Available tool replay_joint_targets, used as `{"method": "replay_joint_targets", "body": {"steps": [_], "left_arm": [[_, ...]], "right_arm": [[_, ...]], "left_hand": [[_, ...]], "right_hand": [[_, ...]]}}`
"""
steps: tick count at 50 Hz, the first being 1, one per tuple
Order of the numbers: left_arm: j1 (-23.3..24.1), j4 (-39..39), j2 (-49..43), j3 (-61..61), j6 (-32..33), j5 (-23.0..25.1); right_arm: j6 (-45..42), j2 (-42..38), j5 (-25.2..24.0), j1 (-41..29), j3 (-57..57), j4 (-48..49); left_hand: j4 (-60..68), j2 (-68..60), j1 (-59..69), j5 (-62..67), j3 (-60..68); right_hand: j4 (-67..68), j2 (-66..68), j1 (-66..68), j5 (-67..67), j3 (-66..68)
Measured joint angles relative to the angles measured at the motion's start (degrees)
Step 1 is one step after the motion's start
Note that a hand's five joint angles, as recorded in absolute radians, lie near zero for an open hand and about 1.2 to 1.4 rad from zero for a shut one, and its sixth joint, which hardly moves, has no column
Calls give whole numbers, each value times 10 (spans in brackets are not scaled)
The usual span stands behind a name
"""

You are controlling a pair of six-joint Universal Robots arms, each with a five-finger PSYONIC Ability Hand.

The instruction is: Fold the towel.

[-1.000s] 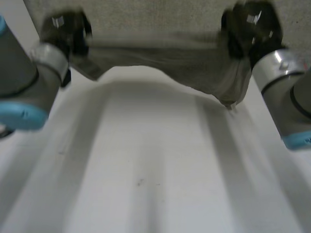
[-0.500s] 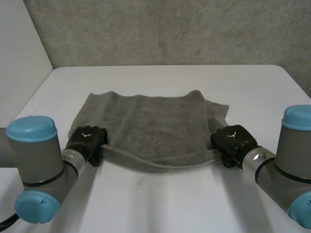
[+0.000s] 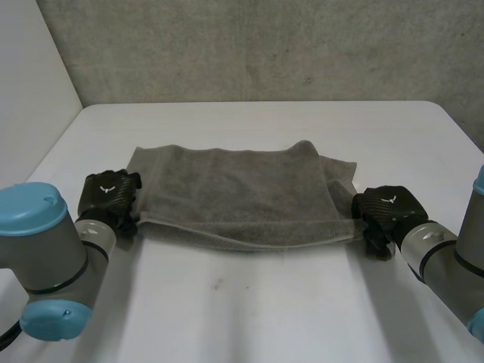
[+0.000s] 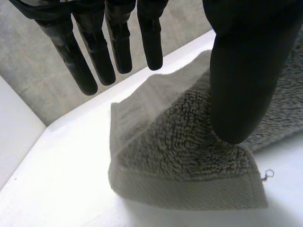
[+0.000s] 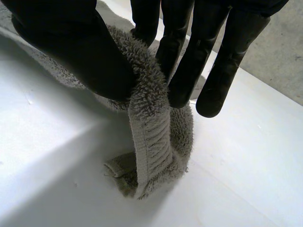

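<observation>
A grey towel (image 3: 242, 197) lies spread out on the white table (image 3: 242, 310), its hemmed edge facing me. My left hand (image 3: 110, 195) rests at the towel's near left corner. In the left wrist view the fingers (image 4: 99, 47) are straight and spread above the table, the thumb (image 4: 246, 71) hovers over the towel corner (image 4: 184, 161), and nothing is gripped. My right hand (image 3: 386, 212) is at the near right corner. There the thumb (image 5: 85, 52) and fingers (image 5: 199, 56) pinch the towel's hemmed edge (image 5: 151, 137), which hangs down onto the table.
A grey wall (image 3: 265, 45) stands behind the table's far edge. The table's left edge runs close beside my left arm (image 3: 45, 257). Bare white tabletop stretches in front of the towel and beyond it.
Both hands have moved outward and the towel's near edge now lies straighter and flatter. My left hand has opened and let go of its corner. The right hand keeps its pinch.
</observation>
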State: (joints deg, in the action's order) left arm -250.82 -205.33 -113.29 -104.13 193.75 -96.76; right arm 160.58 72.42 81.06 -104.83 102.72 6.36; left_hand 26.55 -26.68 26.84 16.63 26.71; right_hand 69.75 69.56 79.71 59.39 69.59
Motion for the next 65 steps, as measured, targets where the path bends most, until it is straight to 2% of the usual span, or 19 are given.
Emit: {"method": "replay_joint_targets", "body": {"steps": [12, 18, 24, 39, 47, 51, 53, 55, 56, 65], "left_arm": [[-12, 36, 2, -6, -4, 3], [2, 87, 7, -7, -9, 4], [20, 102, 5, -7, -16, 11], [25, 63, -26, 3, -18, 22], [-2, 17, -27, -4, -11, 16], [-28, 15, 3, -27, -10, 15], [-34, 16, 18, -38, -9, 16], [-35, 16, 23, -42, -9, 16], [-36, 18, 40, -54, -7, 16], [-30, 41, 113, -76, 28, 17]], "right_arm": [[-1, 2, 1, -3, 5, 0], [-1, 1, 1, -4, 6, 0], [-2, 0, 0, -5, 8, 0], [-2, -2, 0, -7, 9, 1], [-2, -2, 1, -4, 9, 1], [-2, -2, 1, -3, 9, 1], [-2, -2, 1, -3, 8, 1], [-2, -2, 1, -3, 8, 1], [-3, -1, 0, -3, 7, 1], [-11, 20, 1, -1, -17, -17]], "left_hand": [[11, -9, 6, 9, 9], [21, -19, 17, 19, 18], [-1, 1, -2, -1, -1], [-2, 3, -7, -4, -4], [26, -24, 23, 23, 24], [142, -144, 144, 139, 140], [262, -275, 269, 248, 273], [289, -299, 296, 274, 298], [375, -377, 368, 367, 373], [429, -428, 404, 413, 427]], "right_hand": [[0, 0, 0, 0, 0], [0, 0, 0, 0, 0], [0, 0, 0, 0, 0], [0, 0, 0, 0, 0], [0, 0, 0, 0, 0], [0, 0, 0, 0, 0], [0, 0, 0, 0, 0], [0, 0, 0, 0, 0], [0, 0, 0, 0, 0], [0, 0, 0, 0, 0]]}}
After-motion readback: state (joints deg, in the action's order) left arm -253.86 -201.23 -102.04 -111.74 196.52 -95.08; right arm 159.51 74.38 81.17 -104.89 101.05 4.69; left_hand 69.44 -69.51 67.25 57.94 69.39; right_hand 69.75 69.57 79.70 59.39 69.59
